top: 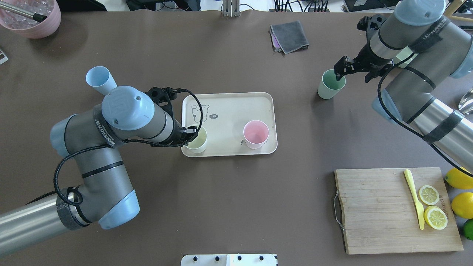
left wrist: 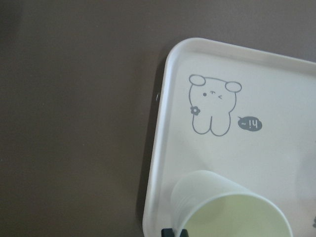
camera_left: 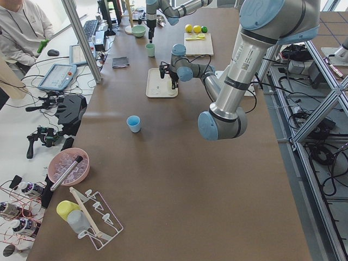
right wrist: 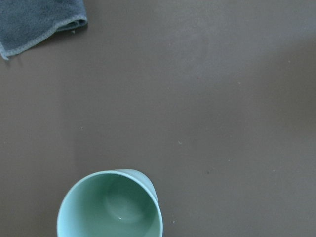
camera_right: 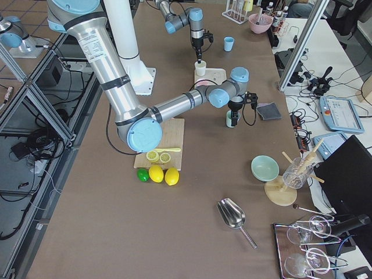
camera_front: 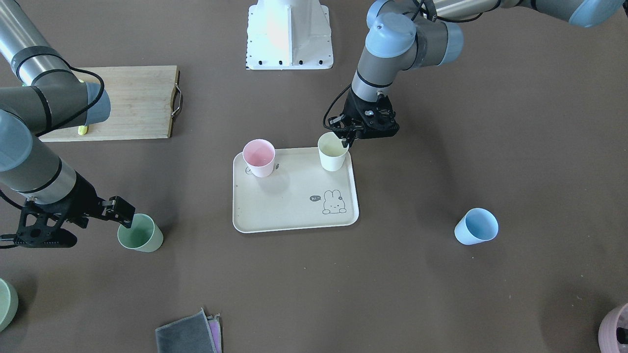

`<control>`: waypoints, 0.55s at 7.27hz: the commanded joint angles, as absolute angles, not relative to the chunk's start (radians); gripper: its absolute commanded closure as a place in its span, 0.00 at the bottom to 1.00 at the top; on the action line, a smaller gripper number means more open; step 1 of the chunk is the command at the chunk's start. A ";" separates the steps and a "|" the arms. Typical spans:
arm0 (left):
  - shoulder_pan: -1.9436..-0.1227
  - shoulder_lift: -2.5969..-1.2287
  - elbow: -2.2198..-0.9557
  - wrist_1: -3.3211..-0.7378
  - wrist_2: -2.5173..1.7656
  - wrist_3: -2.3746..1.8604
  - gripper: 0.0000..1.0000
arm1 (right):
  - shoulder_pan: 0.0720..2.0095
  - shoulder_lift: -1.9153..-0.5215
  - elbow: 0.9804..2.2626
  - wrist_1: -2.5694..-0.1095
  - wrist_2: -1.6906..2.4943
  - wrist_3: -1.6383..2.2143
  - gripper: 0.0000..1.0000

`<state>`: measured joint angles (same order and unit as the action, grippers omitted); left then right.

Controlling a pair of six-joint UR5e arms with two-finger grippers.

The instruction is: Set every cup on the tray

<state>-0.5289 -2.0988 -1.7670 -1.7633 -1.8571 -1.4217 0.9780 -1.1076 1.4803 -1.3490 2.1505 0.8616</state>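
The tray [camera_front: 294,215] lies flat in the middle of the counter. Its long side runs the same way as the counter's long edges, and its bunny drawing [camera_front: 334,202] is at the end toward my left arm. Two cups stand on it with their mouths up. The pink cup [camera_front: 259,158] and the pale yellow cup [camera_front: 333,152] sit in the two tray corners on the robot's side, which I think keeps the other half free for more cups. My left gripper [camera_front: 349,139] is at the yellow cup's rim with the wall between its fingers. I cannot tell if it is squeezing or has let go. The green cup [camera_front: 141,234] stands upright on the bare counter, toward the right end and the far edge. My right gripper [camera_front: 126,218] has one finger dipped in its mouth, likely to lift it by the rim, but it is not pinching yet. The blue cup [camera_front: 476,226] stands alone toward the left end, well apart from the tray.
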 commanded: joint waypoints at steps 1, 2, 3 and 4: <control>-0.541 -2.092 -1.810 -1.747 -1.853 -1.417 0.02 | 0.957 -1.104 1.439 -1.347 2.154 0.873 0.40; -0.586 -2.092 -1.853 -1.673 -1.868 -1.410 0.02 | 0.956 -1.097 1.431 -1.348 2.154 0.873 0.71; -0.635 -2.091 -1.899 -1.619 -1.911 -1.407 0.02 | 0.957 -1.083 1.431 -1.350 2.155 0.874 1.00; -0.703 -2.076 -1.922 -1.614 -1.966 -1.334 0.02 | 0.956 -1.063 1.431 -1.353 2.164 0.876 1.00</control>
<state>-0.6301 -2.0877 -1.8828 -1.6449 -1.9092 -1.3898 0.9570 -1.0837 1.4335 -1.3500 2.1570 0.8741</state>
